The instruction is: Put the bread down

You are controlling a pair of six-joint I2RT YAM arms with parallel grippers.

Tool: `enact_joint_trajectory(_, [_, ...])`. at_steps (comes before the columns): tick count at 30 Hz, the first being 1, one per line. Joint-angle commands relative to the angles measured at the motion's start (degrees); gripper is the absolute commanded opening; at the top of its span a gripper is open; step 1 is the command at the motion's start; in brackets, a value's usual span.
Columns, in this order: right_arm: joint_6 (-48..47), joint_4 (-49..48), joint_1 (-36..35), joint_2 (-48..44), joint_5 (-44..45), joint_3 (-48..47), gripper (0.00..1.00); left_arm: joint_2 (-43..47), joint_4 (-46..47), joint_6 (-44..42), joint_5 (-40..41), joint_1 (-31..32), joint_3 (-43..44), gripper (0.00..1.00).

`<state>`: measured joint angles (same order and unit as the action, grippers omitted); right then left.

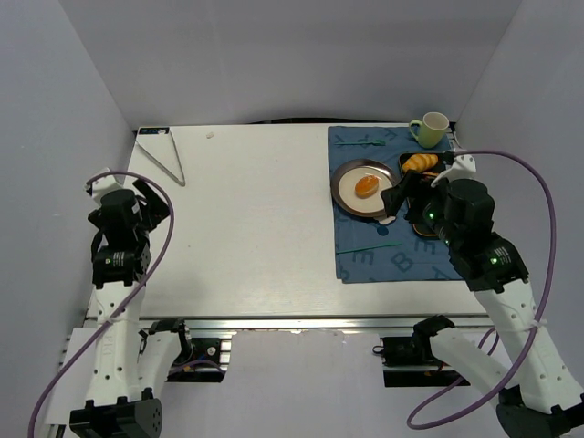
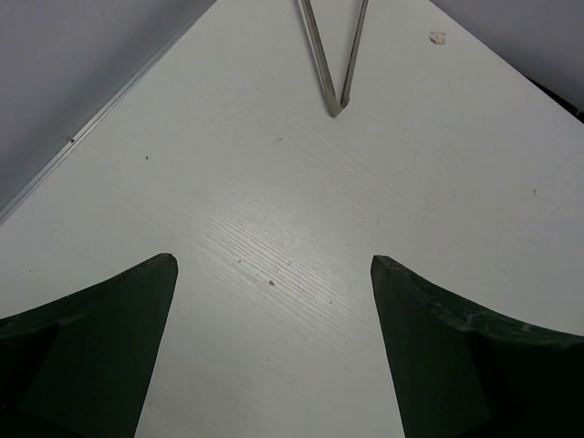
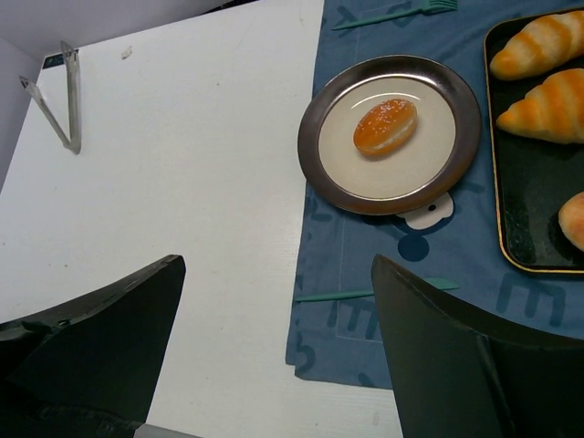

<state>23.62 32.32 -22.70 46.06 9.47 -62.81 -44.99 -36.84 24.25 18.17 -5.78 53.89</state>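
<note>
Right claw (image 3: 274,269): spread wide, holding nothing, raised over the blue mat (image 3: 365,338) on the near side of the plate.
Left claw (image 2: 274,265): spread wide, holding nothing, over the white counter (image 2: 292,201), well apart from the bread.
Near strip: teal utensil (image 3: 365,294) flat on the mat, between right claw and plate.
Bread (image 3: 385,125): on the middle of the round plate (image 3: 315,137), beyond the right claw, apart from both fingers.
Right edge: black tray (image 3: 538,210) just beside the plate, carrying croissants (image 3: 552,105) and a paler bun (image 3: 575,219).
Open room: broad white counter left of the mat's edge, reaching to the tongs (image 3: 59,109) at the far left.
Far corner: cup (image 1: 431,129) on the mat's far right.
</note>
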Motion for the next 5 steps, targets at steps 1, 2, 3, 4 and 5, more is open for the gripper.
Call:
enact_joint_trajectory(1, [0.11,-0.15,-0.24,-1.59,-0.42,-0.91,0.89,1.14,-0.25,0.36,-2.00,0.24,2.09,0.98])
enact_joint_trajectory(2, [0.03,-0.06,-0.24,-1.50,-0.25,-0.74,0.89,0.96,-0.51,0.36,-2.09,0.24,2.36,0.98])
enact_joint_trajectory(3, [0.98,0.03,-0.24,-1.33,0.45,-0.74,0.89,0.61,-0.60,0.19,-2.18,0.24,2.45,0.98])
enact_joint_trajectory(4, [0.99,0.12,-0.24,-1.15,0.46,-0.83,0.89,0.61,-0.60,0.10,-2.44,0.24,2.45,0.98])
enact_joint_trajectory(5, [0.82,-0.41,-0.24,-0.54,-0.67,-1.26,0.89,0.61,-0.60,-0.08,-2.44,0.24,2.36,0.98])
